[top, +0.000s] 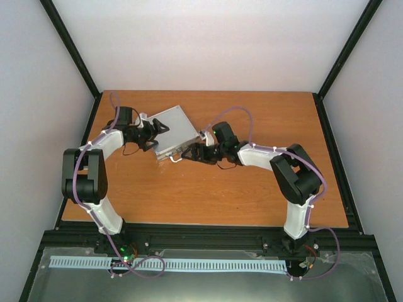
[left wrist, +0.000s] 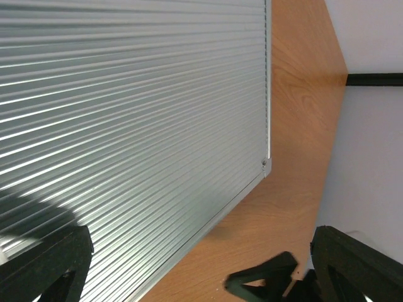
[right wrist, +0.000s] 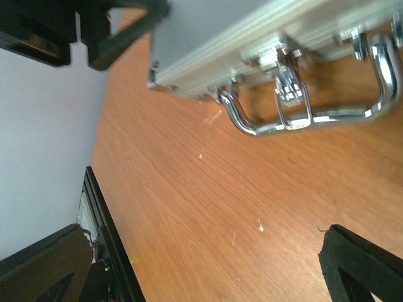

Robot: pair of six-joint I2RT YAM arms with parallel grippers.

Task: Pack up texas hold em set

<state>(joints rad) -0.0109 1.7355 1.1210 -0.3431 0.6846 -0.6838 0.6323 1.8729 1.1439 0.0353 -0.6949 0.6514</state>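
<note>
The silver metal case [top: 173, 129] of the texas hold em set lies shut on the wooden table [top: 252, 189], turned at an angle. Its ribbed lid [left wrist: 126, 126] fills the left wrist view. My left gripper [top: 158, 133] stands open at the case's left side, its jaws spread over the lid's edge [left wrist: 201, 277]. My right gripper [top: 189, 153] is open just in front of the case, a little short of the chrome handle [right wrist: 315, 113] and latch [right wrist: 286, 85]. Only bare wood lies between its fingers [right wrist: 201, 270].
Black frame rails [top: 82, 157] border the table on the left and right, with white walls behind. The left gripper's black fingers [right wrist: 119, 31] show at the top left of the right wrist view.
</note>
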